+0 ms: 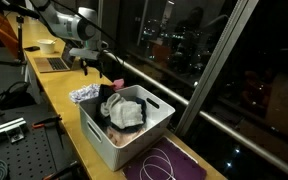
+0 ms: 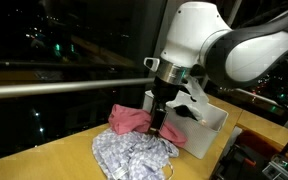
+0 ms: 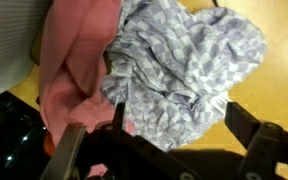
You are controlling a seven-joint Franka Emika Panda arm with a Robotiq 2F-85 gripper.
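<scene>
My gripper (image 3: 174,120) hangs open well above a crumpled white-and-grey patterned cloth (image 3: 179,60) on the wooden counter. Its fingers hover high over the cloth's near edge without closing on it. A pink cloth (image 3: 74,60) lies bunched right beside the patterned one, touching it. In both exterior views the gripper (image 2: 160,128) (image 1: 92,66) points down over these cloths; the patterned cloth (image 2: 132,155) (image 1: 85,94) spreads toward the counter's front and the pink cloth (image 2: 129,118) sits behind it.
A white bin (image 1: 124,135) (image 2: 209,125) full of clothes stands next to the cloths. A purple mat (image 1: 169,165) with a white cable lies past the bin. A laptop (image 1: 54,63) and a cup or bowl (image 1: 47,45) sit at the counter's far end. Windows run along the counter.
</scene>
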